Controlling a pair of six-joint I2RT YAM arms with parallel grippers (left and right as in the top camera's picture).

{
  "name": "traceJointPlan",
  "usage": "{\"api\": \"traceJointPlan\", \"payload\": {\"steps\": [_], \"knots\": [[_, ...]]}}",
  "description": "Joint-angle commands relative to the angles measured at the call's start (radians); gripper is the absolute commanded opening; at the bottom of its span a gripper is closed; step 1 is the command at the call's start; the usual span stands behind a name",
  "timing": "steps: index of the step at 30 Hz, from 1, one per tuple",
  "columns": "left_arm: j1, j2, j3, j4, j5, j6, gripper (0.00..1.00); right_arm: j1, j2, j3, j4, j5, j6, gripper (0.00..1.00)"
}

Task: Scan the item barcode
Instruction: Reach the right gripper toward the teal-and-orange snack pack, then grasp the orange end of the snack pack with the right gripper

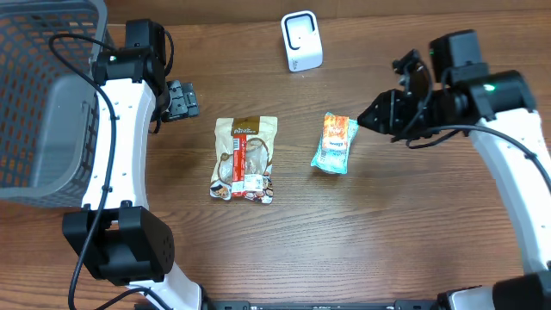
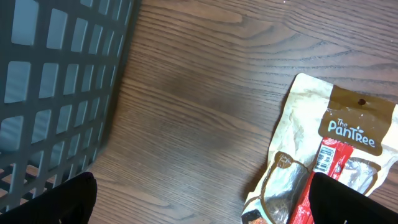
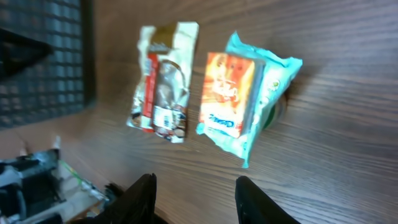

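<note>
- The orange-and-teal snack packet (image 1: 334, 143) is lying flat on the wooden table (image 1: 413, 241), printed face up, below and to the right of the white scanner (image 1: 301, 41) and well apart from it. It is probably the item about to be scanned.
- The right gripper (image 1: 368, 114) is pointing at the packet's upper right corner, jaws part-spread and grasping nothing. It looks lined up for a pick.
- The right wrist view is showing bare wood between the fingers (image 3: 144, 193), with the packet ahead of them. The overhead makes the tip seem almost touching.
- That wrist view is too blurred to show a barcode on the packet.
- The brown-and-cream pouch (image 1: 245, 159) is lying just left of the packet, apart from it.
- The left gripper (image 1: 181, 99) is hanging released and wide, empty, between the pouch and the grey basket (image 1: 43, 103), likely parked clear.
- Only the left wrist view is showing the pouch's lettering and the basket's grid wall up close.
</note>
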State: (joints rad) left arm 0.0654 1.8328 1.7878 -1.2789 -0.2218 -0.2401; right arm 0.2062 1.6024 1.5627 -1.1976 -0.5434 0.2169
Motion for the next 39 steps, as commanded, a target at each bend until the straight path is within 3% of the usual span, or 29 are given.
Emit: {"api": "traceJointPlan", "payload": {"steps": [1,9,20,39], "knots": [[-0.007,-0.002,0.015,0.001,-0.014,0.000,1.00,0.036,0.032,-0.008,0.017,0.076,0.001,0.43],[-0.007,-0.002,0.015,0.000,-0.014,0.000,1.00,0.081,0.092,-0.008,0.086,0.221,0.101,0.44],[-0.007,-0.002,0.015,0.001,-0.014,0.000,0.99,0.082,0.204,-0.009,0.097,0.220,0.102,0.47],[-0.007,-0.002,0.015,0.000,-0.014,0.000,1.00,0.083,0.209,-0.105,0.201,0.116,0.101,0.47]]}}
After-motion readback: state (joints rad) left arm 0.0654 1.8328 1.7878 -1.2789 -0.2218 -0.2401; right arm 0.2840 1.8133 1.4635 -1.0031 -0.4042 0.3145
